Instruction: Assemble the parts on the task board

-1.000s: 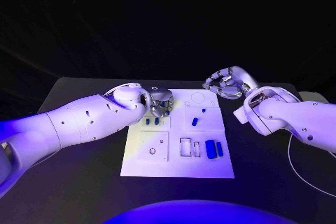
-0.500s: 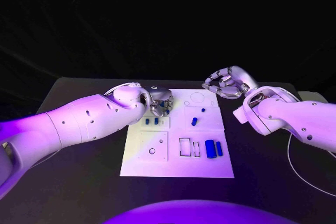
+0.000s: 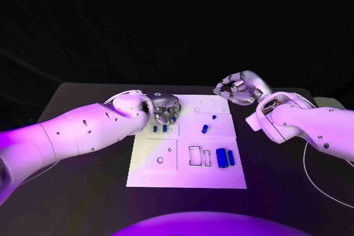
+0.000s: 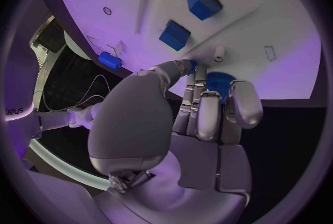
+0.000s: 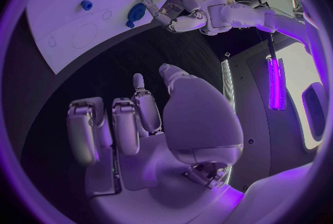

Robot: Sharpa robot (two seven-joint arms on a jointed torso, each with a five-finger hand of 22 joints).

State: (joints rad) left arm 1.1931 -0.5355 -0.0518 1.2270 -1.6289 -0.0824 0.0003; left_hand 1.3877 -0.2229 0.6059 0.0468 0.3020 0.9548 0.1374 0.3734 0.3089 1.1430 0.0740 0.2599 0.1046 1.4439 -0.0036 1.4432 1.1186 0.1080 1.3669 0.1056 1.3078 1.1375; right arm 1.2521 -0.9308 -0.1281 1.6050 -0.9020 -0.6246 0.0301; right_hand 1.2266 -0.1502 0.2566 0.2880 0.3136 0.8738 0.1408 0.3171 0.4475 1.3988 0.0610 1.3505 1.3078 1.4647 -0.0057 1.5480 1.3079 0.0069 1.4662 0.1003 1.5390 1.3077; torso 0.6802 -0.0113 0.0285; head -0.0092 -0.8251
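Black desk (image 3: 88,195) under a dark backdrop, and we have the white task board (image 3: 186,177) laid out in the middle of it. Our left hand (image 3: 167,107) is down over the far left part of the board, fingers curled in, and the left wrist view shows a round blue part (image 4: 221,81) pinched at the fingertips, close to the board's surface. Just near of that hand sit two small blue blocks (image 3: 159,128) in their panel. Further right, a small blue peg (image 3: 205,127) lies mid-board with a tiny blue stud (image 3: 215,115) beyond it, and two longer blue bars (image 3: 225,157) stand side by side toward the near right.

Our read: the step in hand is picking that round part up from its place at the far left. To do it well, we'd keep the part square to the board, let it come free before moving away, and hold the pinch until it's well clear; a tilted pull would likely jam it. We can't tell from these views whether it's still touching the board.

Our right hand (image 3: 237,88) hovers above the board's far right corner, palm toward the board, fingers loosely curled and apart, holding nothing. The right wrist view agrees: nothing in that palm.
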